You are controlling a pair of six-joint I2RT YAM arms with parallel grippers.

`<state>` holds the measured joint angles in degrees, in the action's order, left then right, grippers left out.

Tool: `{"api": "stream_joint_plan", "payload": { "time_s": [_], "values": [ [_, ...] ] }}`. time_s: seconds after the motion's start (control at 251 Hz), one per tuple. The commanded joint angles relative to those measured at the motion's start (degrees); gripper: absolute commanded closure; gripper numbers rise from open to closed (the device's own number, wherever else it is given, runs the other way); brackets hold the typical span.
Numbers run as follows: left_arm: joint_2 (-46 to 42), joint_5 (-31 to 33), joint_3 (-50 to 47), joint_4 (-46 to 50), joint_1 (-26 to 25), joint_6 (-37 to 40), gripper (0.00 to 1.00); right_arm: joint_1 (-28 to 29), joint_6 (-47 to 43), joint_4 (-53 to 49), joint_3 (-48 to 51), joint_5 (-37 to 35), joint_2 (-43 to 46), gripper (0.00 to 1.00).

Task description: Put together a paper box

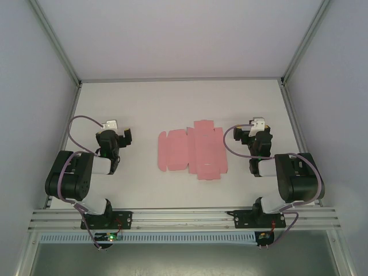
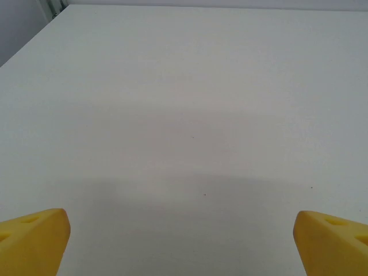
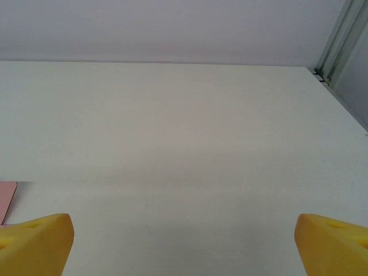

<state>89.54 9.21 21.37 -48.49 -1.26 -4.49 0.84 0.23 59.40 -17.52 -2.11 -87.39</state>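
The paper box (image 1: 192, 150) is a flat pink die-cut sheet with flaps and creases, lying in the middle of the white table between both arms. A pink corner of the paper box (image 3: 7, 200) shows at the left edge of the right wrist view. My left gripper (image 1: 117, 131) sits to the sheet's left, pointing toward the back of the table. In the left wrist view my left gripper (image 2: 183, 241) is open, its yellow fingertips (image 2: 34, 238) wide apart over bare table. My right gripper (image 1: 255, 131) sits to the sheet's right, and my right gripper (image 3: 184, 244) is open too, holding nothing.
The white table (image 1: 178, 103) is walled by pale panels and aluminium frame posts (image 1: 54, 46) at left, right and back. An aluminium rail (image 1: 184, 217) carries both arm bases at the near edge. Bare table surface lies behind the sheet and in front of each gripper.
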Motion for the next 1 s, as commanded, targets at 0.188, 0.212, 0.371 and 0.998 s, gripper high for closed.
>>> {"api": "stream_joint_plan", "payload": {
  "time_s": [0.188,0.212,0.371,0.998],
  "values": [
    [-0.38,0.25,0.46,-2.85,0.47,0.78,0.00,-0.49,0.96,0.68,-0.98,-0.56,0.21,0.02],
    [-0.46,0.23,0.45,-2.84,0.47,0.80,0.00,-0.48,1.00,0.64,-1.05,-0.67,0.31,0.02],
    [-0.42,0.24,0.55,-2.75,0.47,0.74,0.00,-0.58,1.09,0.46,-1.20,-0.59,0.29,0.02],
    [-21.92,-3.12,18.32,45.25,0.48,-12.71,0.00,2.22,11.17,-37.63,-12.22,1.78,23.47,0.02]
  ]
}}
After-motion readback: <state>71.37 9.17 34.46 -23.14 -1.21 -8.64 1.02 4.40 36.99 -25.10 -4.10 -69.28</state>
